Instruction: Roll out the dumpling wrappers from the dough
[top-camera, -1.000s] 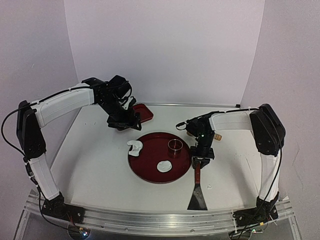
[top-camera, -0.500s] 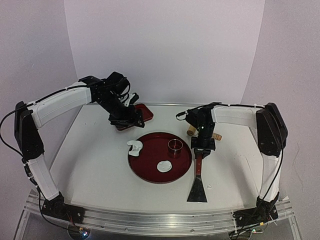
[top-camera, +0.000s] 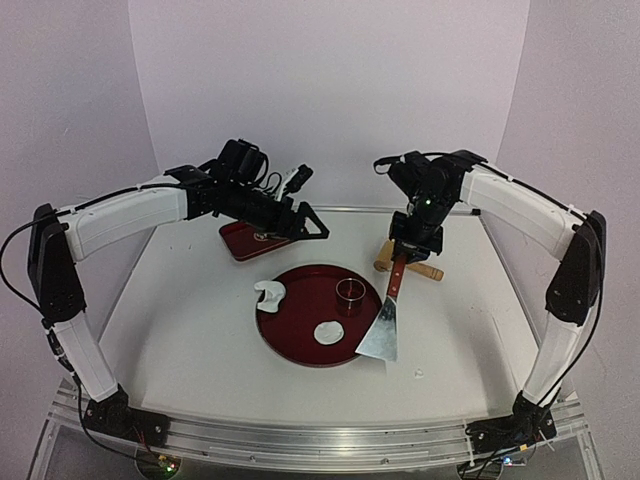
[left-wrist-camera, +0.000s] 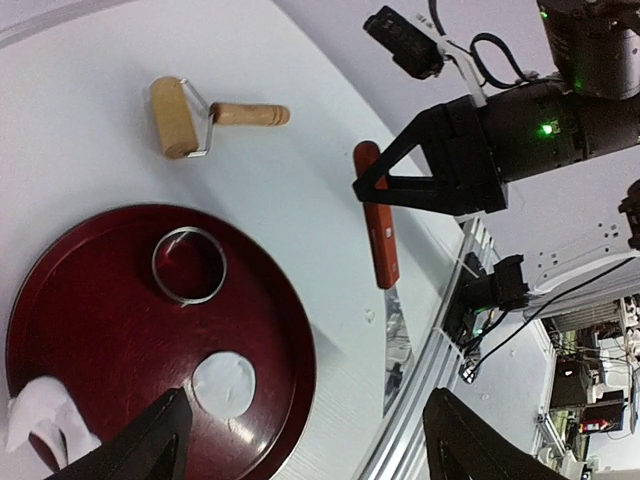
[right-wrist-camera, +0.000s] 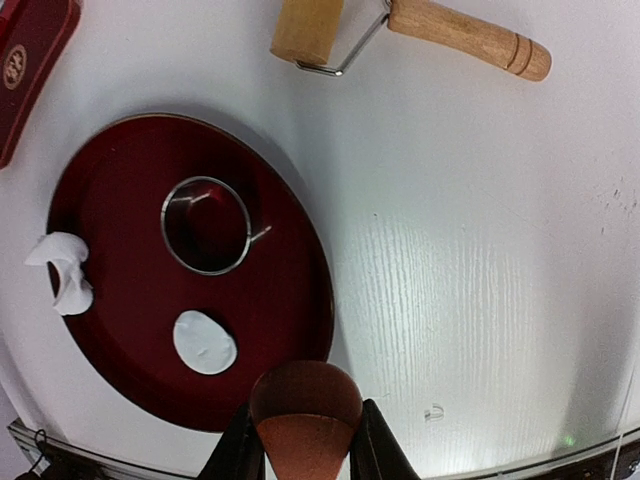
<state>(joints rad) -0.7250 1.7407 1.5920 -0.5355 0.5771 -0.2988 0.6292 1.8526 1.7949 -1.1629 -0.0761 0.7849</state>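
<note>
Dough (top-camera: 269, 293) straddles red tray's (top-camera: 300, 335) rim on white table (top-camera: 180, 330).

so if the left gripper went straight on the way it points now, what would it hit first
Probably the red scraper handle hanging from the right gripper. The open left gripper aims across the table at it, though depth is unclear.
</note>
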